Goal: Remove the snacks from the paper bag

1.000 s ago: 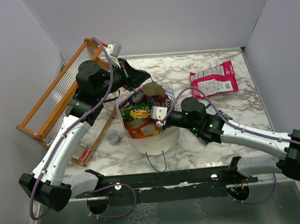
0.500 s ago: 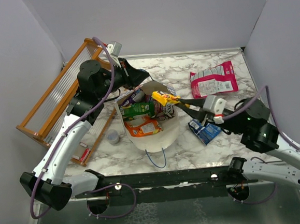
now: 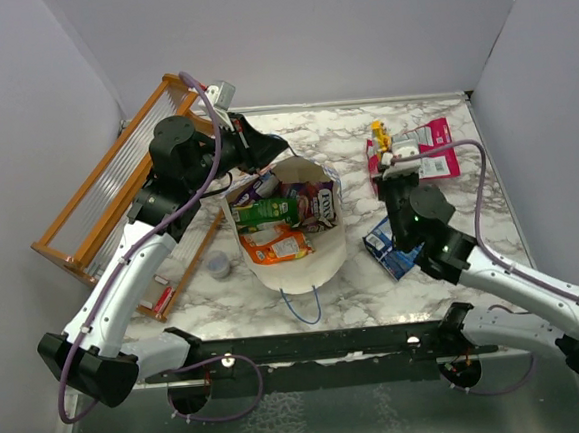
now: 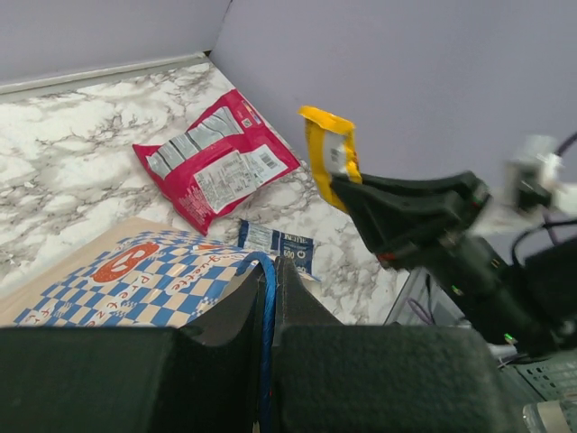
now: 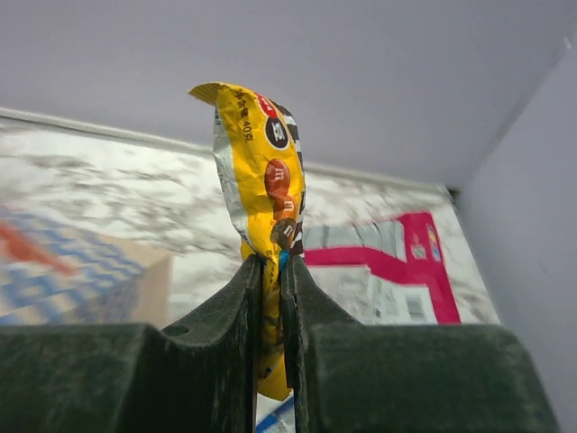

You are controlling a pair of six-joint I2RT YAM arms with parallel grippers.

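- Marble-pattern tabletop point(image 3: 344, 142), grey walls on three sides. Tall blue-and-white checkered paper bag point(image 3: 318, 264) stands mouth-up near the middle.
- right gripper point(image 5: 270, 271): jaws almost closed, only a thin gap, pinching a yellow glossy packet point(image 5: 266, 171) by its lower end.
- Yellow packet's long axis runs in line with the fingers. Its free end points out past the tips and the top edge is curled over.
- Packet is in the air, outside the bag mouth, to the right of the bag and beyond it, just by the left corner of the large pink-red pouch point(image 3: 420, 156).
- left gripper point(image 4: 275, 280): fully closed on the bag's thin blue string handle point(image 4: 267, 307), at the bag's far rim.
- Pink-red pouch lies flat on the marble, far right of the bag. Small blue packet point(image 3: 392, 248) lies flat just right of the bag.
- Inside the bag: green wrapper point(image 3: 264, 213), orange wrapper point(image 3: 277, 246) nearer the front wall, purple wrapper point(image 3: 267, 188) toward the far rim.
- Orange wooden rack point(image 3: 98, 206) sits left of the bag. Small grey-blue cup point(image 3: 218, 266) is near the bag's left side.
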